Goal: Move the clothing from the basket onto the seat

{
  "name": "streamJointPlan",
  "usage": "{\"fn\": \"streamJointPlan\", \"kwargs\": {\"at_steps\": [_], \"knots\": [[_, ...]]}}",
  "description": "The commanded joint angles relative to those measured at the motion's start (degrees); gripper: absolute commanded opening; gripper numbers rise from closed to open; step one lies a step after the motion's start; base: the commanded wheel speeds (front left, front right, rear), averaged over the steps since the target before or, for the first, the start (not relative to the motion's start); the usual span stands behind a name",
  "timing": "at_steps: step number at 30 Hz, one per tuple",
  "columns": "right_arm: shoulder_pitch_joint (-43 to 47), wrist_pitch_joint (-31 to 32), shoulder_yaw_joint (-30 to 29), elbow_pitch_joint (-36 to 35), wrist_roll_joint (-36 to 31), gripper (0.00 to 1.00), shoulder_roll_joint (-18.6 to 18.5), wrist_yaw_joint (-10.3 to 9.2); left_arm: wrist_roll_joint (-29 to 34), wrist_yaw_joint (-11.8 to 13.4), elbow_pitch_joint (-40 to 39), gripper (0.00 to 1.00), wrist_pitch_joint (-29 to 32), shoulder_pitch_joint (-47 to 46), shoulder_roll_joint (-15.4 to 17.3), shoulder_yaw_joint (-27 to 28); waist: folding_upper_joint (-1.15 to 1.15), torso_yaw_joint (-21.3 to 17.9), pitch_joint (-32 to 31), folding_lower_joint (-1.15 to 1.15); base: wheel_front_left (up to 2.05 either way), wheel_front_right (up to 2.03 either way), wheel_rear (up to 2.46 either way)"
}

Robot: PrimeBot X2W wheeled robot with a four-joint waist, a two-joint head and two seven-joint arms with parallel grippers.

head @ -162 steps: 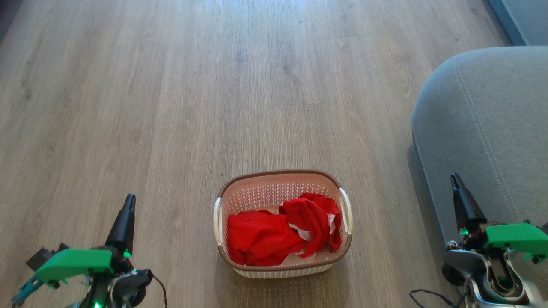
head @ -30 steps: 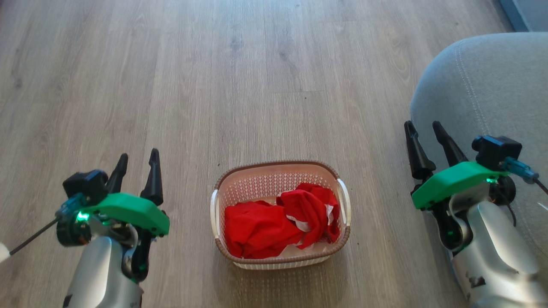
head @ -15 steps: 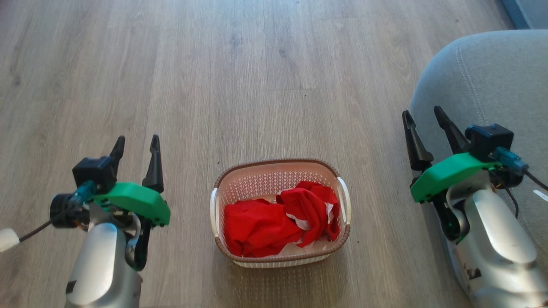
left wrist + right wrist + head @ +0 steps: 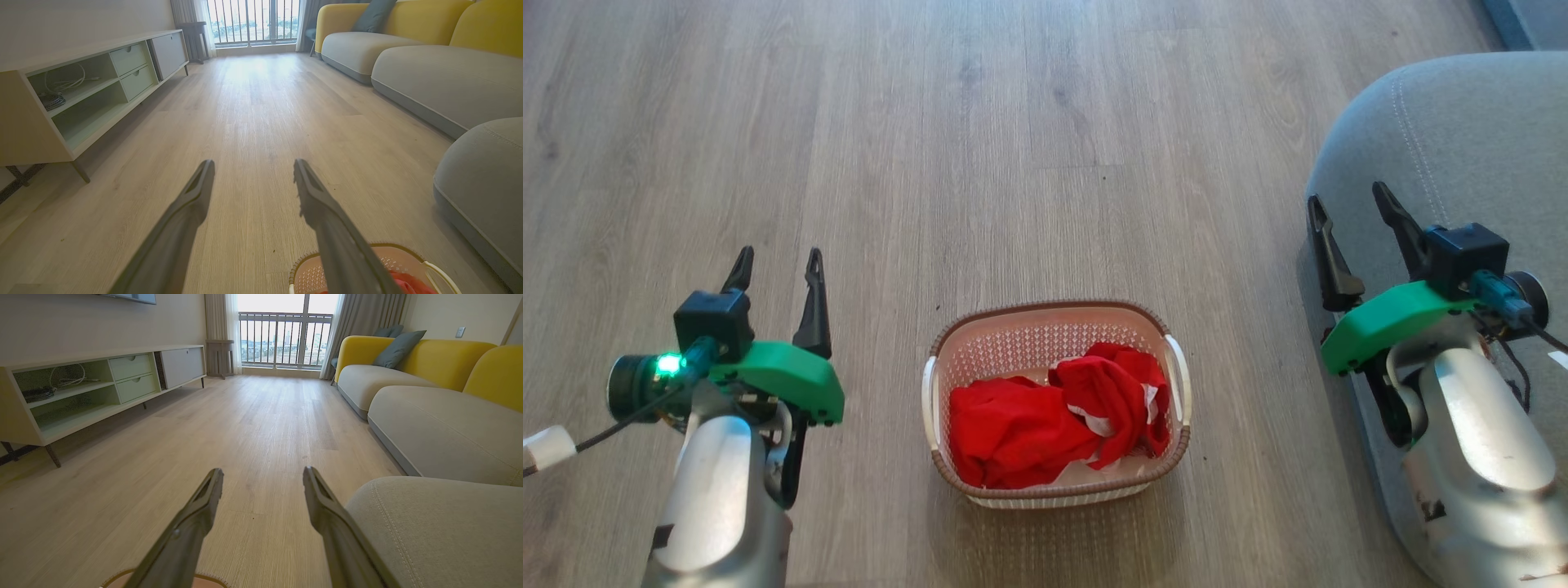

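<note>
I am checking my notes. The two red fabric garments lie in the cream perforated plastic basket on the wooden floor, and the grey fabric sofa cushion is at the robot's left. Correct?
One detail is wrong: the head view shows the grey fabric sofa cushion at the robot's right. The red fabric garments do lie in the cream perforated plastic basket on the wooden floor.

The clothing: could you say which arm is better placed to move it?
Likely the left: left gripper and right gripper are open, flanking the basket, but the right one hangs beside the seat.
</note>
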Motion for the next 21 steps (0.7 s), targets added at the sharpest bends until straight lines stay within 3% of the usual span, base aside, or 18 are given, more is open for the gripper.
{"fn": "streamJointPlan", "kwargs": {"at_steps": [1,13,21], "knots": [[-2.26,-0.53,0.7,-1.76,-0.31,1.0,-0.15,0.0,0.62,0.23,-1.59,1.0,-0.71,-2.67,1.05,2.09,0.0,-0.03,0.0,0.0,0.0,0.0,0.0],[-3.13,-0.53,-0.24,-4.34,-0.56,1.0,0.31,0.0,0.73,-0.78,-0.57,1.0,-0.71,-2.57,0.55,0.47,0.0,-0.2,3.16,0.0,0.0,0.0,0.0],[-7.22,-0.53,-1.46,-10.1,-1.32,1.0,0.14,0.0,-1.0,-1.54,-0.31,1.0,-0.71,-5.98,0.11,-2.29,0.0,-1.18,13.94,0.0,0.0,0.0,0.0]]}}
